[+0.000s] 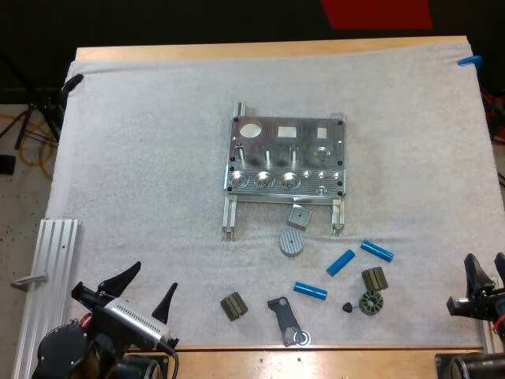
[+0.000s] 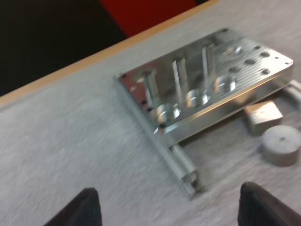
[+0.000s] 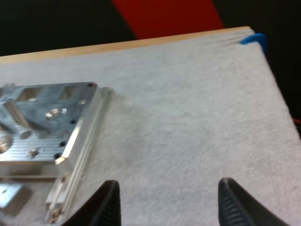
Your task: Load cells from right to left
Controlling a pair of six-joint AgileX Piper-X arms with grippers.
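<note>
Fixture mid-mat, room around — blue cells by near edge; left jaws, right jaws apart.

We see a shiny machined metal plate on our rough white cloth mat; the blue cylinders look smooth, the table edge matt wood.

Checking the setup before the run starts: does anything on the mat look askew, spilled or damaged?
Nothing stands out. The machined metal fixture sits square on the white mat. Three bright blue cylinders lie loose on the mat on its near side, among small dark parts. They are scattered, but no damage is visible.
</note>
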